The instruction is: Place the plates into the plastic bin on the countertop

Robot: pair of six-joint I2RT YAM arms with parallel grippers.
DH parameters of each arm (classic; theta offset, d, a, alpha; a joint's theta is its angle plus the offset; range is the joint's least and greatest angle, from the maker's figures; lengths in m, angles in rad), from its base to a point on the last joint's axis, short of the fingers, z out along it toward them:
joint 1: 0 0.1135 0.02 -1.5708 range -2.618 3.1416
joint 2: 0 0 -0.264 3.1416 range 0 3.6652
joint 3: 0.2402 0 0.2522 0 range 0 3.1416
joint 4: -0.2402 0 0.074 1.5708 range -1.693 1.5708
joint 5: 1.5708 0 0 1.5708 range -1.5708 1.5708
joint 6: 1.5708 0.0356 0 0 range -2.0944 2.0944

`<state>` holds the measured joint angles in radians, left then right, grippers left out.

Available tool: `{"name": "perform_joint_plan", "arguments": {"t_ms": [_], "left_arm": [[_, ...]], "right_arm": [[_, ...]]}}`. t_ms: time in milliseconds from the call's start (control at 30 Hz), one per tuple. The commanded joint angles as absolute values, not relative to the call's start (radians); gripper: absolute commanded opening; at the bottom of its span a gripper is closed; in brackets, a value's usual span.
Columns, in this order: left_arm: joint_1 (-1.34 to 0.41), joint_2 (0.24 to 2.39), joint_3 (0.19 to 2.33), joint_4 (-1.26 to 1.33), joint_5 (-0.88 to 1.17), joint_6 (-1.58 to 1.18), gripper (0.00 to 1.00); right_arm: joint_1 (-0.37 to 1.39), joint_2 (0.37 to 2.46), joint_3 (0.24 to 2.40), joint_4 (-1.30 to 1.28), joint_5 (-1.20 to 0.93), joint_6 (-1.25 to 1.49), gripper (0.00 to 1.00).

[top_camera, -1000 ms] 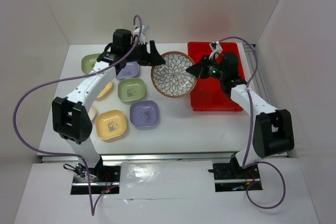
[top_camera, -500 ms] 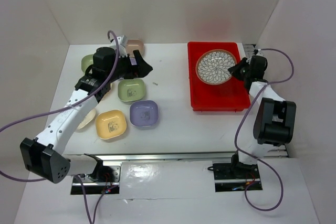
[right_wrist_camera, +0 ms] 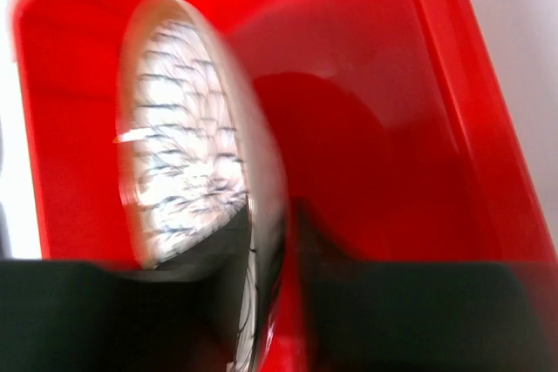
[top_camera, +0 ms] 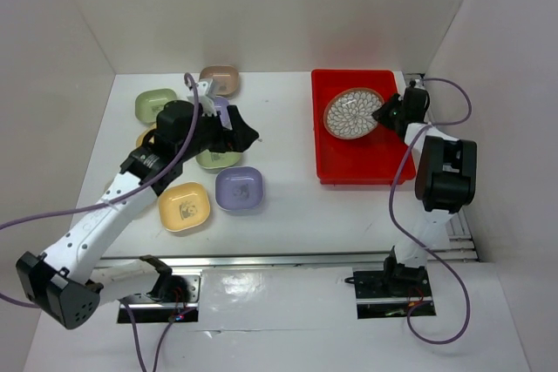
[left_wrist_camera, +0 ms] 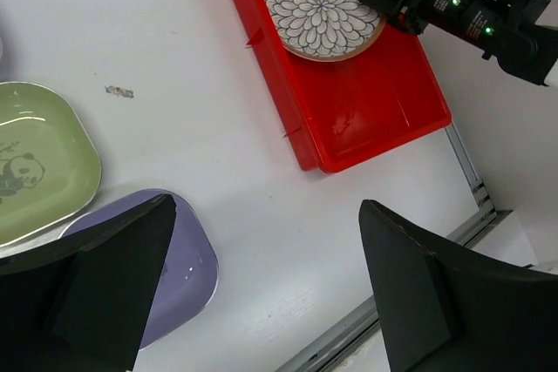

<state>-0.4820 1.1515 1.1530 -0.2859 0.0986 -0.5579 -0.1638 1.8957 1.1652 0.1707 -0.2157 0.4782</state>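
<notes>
The round brown-rimmed plate (top_camera: 352, 113) with white petals sits tilted inside the red plastic bin (top_camera: 362, 165), at its far end. My right gripper (top_camera: 384, 112) is opening at its right rim; in the right wrist view the plate (right_wrist_camera: 187, 145) stands edge-on between the blurred fingers (right_wrist_camera: 366, 302). My left gripper (top_camera: 247, 136) hangs open and empty over the countertop (top_camera: 288, 206), above the small dishes. Under it lie a lilac dish (left_wrist_camera: 179, 272) and a green dish (left_wrist_camera: 35, 158). The left wrist view also shows the bin (left_wrist_camera: 366, 119) and the plate (left_wrist_camera: 323, 2).
More dishes lie on the left half: green (top_camera: 154, 104), tan-pink (top_camera: 220, 80), green (top_camera: 218, 159), lilac (top_camera: 239, 188), yellow (top_camera: 184, 206). White walls close in the left, back and right. A metal rail (top_camera: 279, 260) runs along the near edge.
The right gripper carried the round plate from the countertop into the bin. The left gripper let go of the plate's left rim, opened wide and drew back over the small dishes.
</notes>
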Motion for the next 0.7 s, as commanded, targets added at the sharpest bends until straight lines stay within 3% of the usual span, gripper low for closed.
{"name": "perform_joint_plan", "arguments": {"t_ms": [0, 33, 67, 100, 333, 567, 667], "left_arm": [[-0.491, 1.092, 1.138, -0.265, 0.052, -0.572, 1.00], [-0.500, 1.079, 1.126, -0.265, 0.052, -0.583, 1.00], [-0.500, 1.078, 1.117, -0.290, 0.038, -0.583, 1.00], [-0.500, 1.068, 1.117, -0.299, 0.038, -0.583, 1.00], [-0.509, 1.026, 1.092, -0.374, -0.053, -0.592, 1.00], [-0.509, 1.026, 1.161, -0.586, -0.255, -0.641, 1.00], [-0.509, 0.996, 1.183, -0.623, -0.264, -0.641, 1.00]], "right_arm": [[-0.150, 1.891, 1.262, 0.265, -0.189, 0.474, 0.40], [-0.150, 1.891, 1.262, 0.252, -0.189, 0.474, 0.61], [-0.141, 1.891, 1.262, 0.252, -0.177, 0.474, 0.72], [-0.141, 1.878, 1.262, 0.233, -0.154, 0.465, 1.00], [-0.082, 1.749, 1.221, 0.177, -0.023, 0.419, 1.00], [0.135, 1.657, 1.319, -0.133, 0.529, 0.411, 1.00], [0.211, 1.616, 1.312, -0.172, 0.404, 0.420, 1.00]]}}
